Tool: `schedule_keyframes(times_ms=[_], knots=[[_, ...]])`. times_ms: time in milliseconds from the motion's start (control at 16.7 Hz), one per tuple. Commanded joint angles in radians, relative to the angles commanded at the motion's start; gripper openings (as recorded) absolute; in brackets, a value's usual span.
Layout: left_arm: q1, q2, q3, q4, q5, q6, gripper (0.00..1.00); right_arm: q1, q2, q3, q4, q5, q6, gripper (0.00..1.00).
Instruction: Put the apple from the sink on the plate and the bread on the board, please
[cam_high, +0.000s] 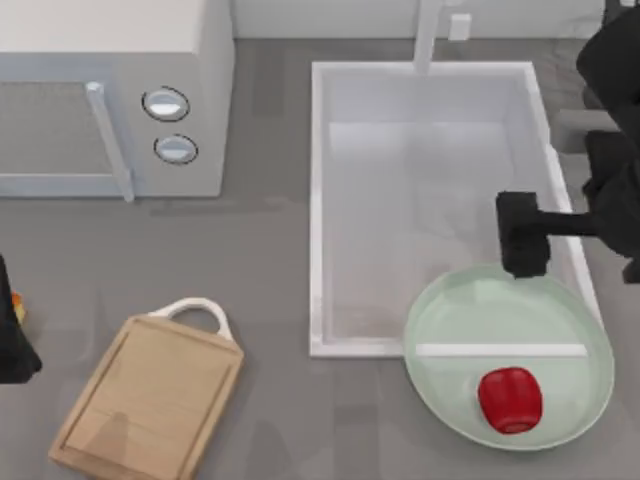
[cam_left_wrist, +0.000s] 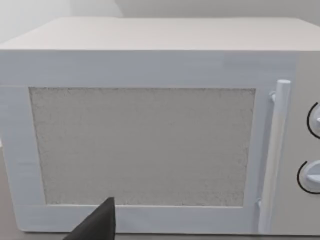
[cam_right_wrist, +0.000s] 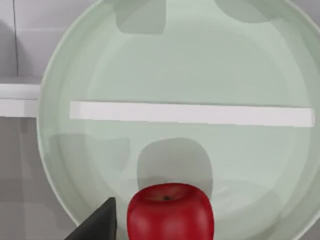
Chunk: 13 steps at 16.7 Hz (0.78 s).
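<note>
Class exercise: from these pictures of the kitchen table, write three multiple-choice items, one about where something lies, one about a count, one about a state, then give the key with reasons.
1. Where does the small glossy red apple lie?
A. in the white sink
B. on the pale mint-green round plate
C. on the wooden board

2. How many round knobs does the white microwave have?
A. one
B. two
C. four

3. What lies on the light wooden cutting board with the white looped handle?
A. nothing
B. the apple
C. a knife

Key: B, the apple sits inside the plate's rim, which overlaps the sink's near edge, with the right tool above the plate's far side. B, two knobs sit one above the other beside the door. A, the board's surface is bare.
</note>
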Motion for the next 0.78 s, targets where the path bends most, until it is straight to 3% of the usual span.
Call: schedule_keyframes(times_ms=[780], knots=[[0.0,0.0,0.0,0.0,0.0,0.0,1.0,-0.337,-1.239,-0.944,0.797,0.0,-0.346,1.0]])
